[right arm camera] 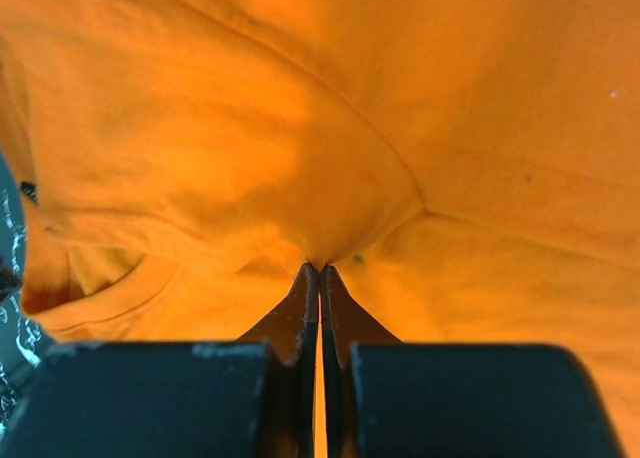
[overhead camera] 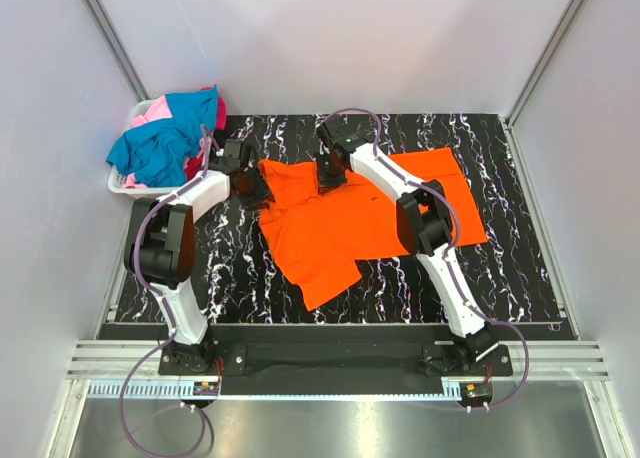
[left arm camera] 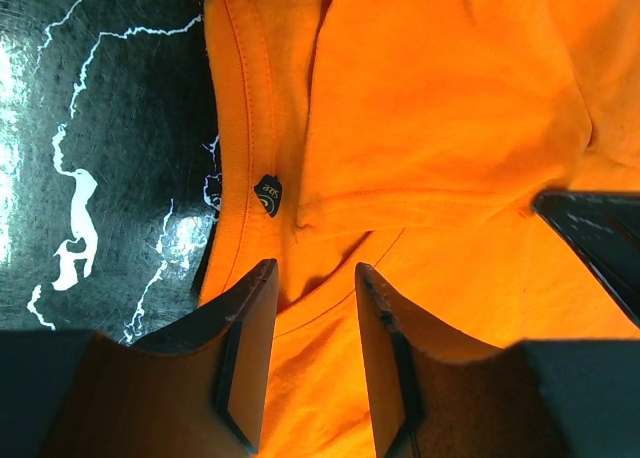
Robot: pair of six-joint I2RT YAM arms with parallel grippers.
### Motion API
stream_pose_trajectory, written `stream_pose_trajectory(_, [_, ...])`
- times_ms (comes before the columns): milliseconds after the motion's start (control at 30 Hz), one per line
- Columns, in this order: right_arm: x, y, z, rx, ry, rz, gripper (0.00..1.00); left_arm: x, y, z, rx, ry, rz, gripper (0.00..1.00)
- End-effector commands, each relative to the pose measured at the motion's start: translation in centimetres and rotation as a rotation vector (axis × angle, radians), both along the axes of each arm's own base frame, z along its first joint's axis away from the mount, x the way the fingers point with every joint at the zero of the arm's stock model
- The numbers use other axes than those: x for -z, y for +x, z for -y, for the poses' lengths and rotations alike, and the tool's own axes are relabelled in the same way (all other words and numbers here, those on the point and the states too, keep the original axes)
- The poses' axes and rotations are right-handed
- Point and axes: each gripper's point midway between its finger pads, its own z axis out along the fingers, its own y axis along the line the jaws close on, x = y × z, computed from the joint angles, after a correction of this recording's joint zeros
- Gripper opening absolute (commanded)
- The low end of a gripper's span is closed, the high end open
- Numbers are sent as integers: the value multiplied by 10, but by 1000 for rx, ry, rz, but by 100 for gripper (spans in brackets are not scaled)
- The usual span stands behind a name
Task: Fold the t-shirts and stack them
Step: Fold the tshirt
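Note:
A vivid orange t-shirt [overhead camera: 350, 228] lies spread and rumpled on the black marbled table [overhead camera: 500, 268]. My left gripper [overhead camera: 258, 190] is at the shirt's left edge by the collar. In the left wrist view its gripper [left arm camera: 315, 268] is open, with the jaws astride orange cloth [left arm camera: 450, 108] near a small black neck label [left arm camera: 267, 191]. My right gripper [overhead camera: 330, 176] is at the shirt's far middle. In the right wrist view it [right arm camera: 320, 270] is shut on a pinched fold of the orange shirt [right arm camera: 400, 98]. Teal-blue [overhead camera: 165, 138], pink [overhead camera: 150, 113] and red [overhead camera: 220, 108] shirts are heaped at the far left.
The heaped shirts fill a white slatted basket [overhead camera: 118, 183] off the table's far left corner. Grey walls close in the table on the left, back and right. The right gripper's dark body [left arm camera: 600, 238] shows at the edge of the left wrist view.

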Motion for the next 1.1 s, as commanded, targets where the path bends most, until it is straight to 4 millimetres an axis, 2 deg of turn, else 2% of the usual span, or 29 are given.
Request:
stream_pose_trajectory(0, [-67, -2, -8, -22, 21, 117, 0, -24, 13, -4, -17, 0, 94, 41])
stream_pose_trajectory(100, [-76, -8, -6, -14, 19, 119, 0, -25, 15, -4, -21, -1, 101, 41])
stream_pose_trajectory(200, [-75, -15, -1, 5, 5, 100, 0, -24, 15, -5, -30, 4, 100, 41])
stream_pose_trajectory(367, [-60, -37, 16, 46, -41, 30, 0, -23, 15, -11, -60, 24, 99, 39])
stream_pose_trajectory(400, [-49, -45, 22, 55, -67, 1, 0, -24, 15, -13, -73, 32, 101, 39])
stream_pose_trajectory(433, [-51, -48, 25, 62, -64, -4, 0, -24, 15, -14, -77, 35, 103, 39])
stream_pose_trajectory(567, [-37, -62, 29, 60, -74, -60, 1, -25, 17, -18, -97, 51, 111, 37])
stream_pose_trajectory(600, [-30, -66, 29, 54, -77, -82, 20, -26, 17, -18, -102, 53, 111, 36])
stream_pose_trajectory(700, [-28, -67, 28, 51, -74, -90, 31, -27, 18, -18, -104, 50, 114, 36])
stream_pose_trajectory(733, [-29, -65, 28, 49, -73, -85, 38, -26, 18, -18, -102, 50, 114, 36])
stream_pose_trajectory(833, [-41, -57, 23, 47, -56, -51, 43, -24, 20, -22, -114, 73, 118, 36])
stream_pose_trajectory(1067, [-71, -45, 13, 26, -15, 7, 43, -28, 34, -21, -128, 76, 135, 36])
